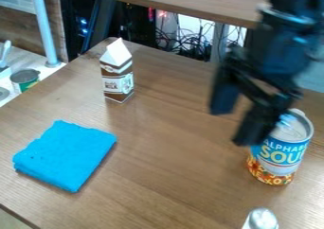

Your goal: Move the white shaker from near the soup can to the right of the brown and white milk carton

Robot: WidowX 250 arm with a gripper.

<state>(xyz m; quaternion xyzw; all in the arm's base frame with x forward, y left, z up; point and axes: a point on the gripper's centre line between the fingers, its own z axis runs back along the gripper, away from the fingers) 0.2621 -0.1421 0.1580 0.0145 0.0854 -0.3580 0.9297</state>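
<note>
The black gripper (233,125) hangs over the right part of the wooden table, its two fingers spread apart with nothing visible between them. Just right of and partly behind its nearer finger stands an upright soup can (282,150) with a blue and orange label; whether they touch I cannot tell. A brown and white milk carton (118,74) stands upright toward the back left. On the left front lies a folded blue cloth (65,155). The silver top of another object (261,219) shows at the bottom edge.
The wooden table (158,176) has its far edge behind the carton. A second wooden surface (184,1) stands behind, with cables under it. At the far left, a green can (26,79) sits beside a light-coloured pole (44,27).
</note>
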